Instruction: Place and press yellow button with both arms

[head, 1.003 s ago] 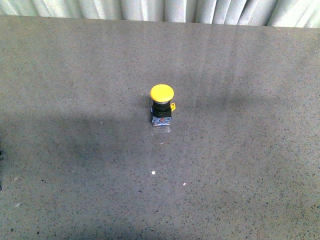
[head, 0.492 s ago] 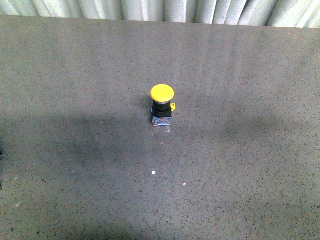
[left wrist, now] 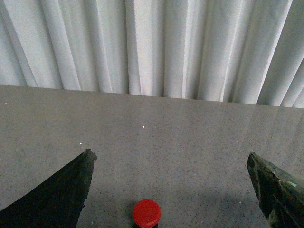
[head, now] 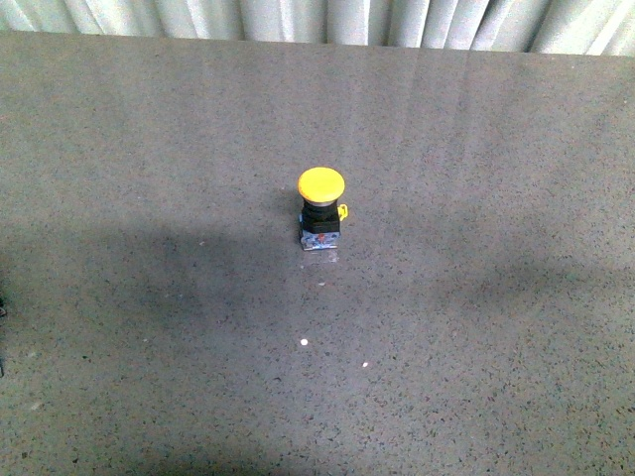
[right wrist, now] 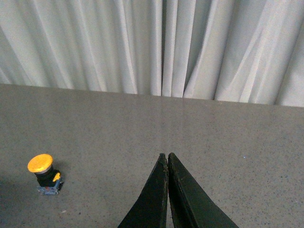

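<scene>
Nearest the robot in the front view is bare speckled grey table (head: 149, 397), with no arm showing on it; beyond that, about mid-table, the yellow button (head: 320, 210) stands upright on its bluish-grey block, cap up and side tab toward the robot's right, touched by nothing. Compared with the front pictures of a second and half a second ago, the button sits on the same spot in the same pose, so nothing about the task's object has changed; only the soft shadows on the table look slightly shifted, which I read as arms moving out of frame. The left gripper (left wrist: 171, 190) has its jaws spread wide, with a red-capped button (left wrist: 147, 213) between them at the near edge of that view (a different object from the yellow one). The right gripper (right wrist: 167, 190) has its fingers pressed together on nothing, and the yellow button (right wrist: 43, 174) stands well off to one side of it. Farthest back hangs the pleated white curtain (head: 298, 18). Placement looks done, and pressing looks done too.
</scene>
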Available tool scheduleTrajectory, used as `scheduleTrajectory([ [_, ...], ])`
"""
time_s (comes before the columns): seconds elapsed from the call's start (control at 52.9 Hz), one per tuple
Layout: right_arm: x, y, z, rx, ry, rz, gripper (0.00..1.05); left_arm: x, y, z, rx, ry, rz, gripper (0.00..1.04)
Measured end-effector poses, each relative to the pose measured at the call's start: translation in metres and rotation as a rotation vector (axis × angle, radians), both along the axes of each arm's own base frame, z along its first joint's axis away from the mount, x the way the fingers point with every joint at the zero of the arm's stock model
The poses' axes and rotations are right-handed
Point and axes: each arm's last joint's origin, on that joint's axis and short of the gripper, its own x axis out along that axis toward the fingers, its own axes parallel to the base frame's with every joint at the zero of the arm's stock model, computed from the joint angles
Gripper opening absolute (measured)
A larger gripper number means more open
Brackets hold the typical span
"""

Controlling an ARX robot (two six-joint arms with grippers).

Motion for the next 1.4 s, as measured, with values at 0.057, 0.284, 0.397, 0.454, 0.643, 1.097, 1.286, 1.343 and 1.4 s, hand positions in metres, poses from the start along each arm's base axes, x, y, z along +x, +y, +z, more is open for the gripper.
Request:
scheduleTrajectory([
  [0.057,-0.002,0.0,0.001,0.0,-0.002,0.0,0.01,0.0,0.0,0.0,0.0,0.0,0.0,0.96],
  [0.284,-0.009,0.0,0.002,0.0,-0.008,0.0,0.01,0.0,0.0,0.0,0.0,0.0,0.0,0.96],
  [0.397,-0.013,0.0,0.003,0.0,-0.009,0.0,0.01,0.0,0.0,0.0,0.0,0.0,0.0,0.96],
  [0.454,-0.015,0.0,0.003,0.0,-0.01,0.0,0.01,0.0,0.0,0.0,0.0,0.0,0.0,0.96],
  [0.643,-0.019,0.0,0.003,0.0,-0.01,0.0,0.01,0.0,0.0,0.0,0.0,0.0,0.0,0.96],
  [1.097,-0.032,0.0,-0.002,0.0,0.025,-0.001,0.01,0.0,0.0,0.0,0.0,0.0,0.0,0.96],
  [1.286,-0.036,0.0,-0.001,0.0,-0.003,-0.002,0.01,0.0,0.0,0.0,0.0,0.0,0.0,0.96],
  [1.343,-0.036,0.0,0.0,0.0,-0.004,-0.002,0.01,0.0,0.0,0.0,0.0,0.0,0.0,0.96],
  [1.4,-0.036,0.0,0.0,0.0,-0.004,-0.002,0.01,0.0,0.0,0.0,0.0,0.0,0.0,0.96],
])
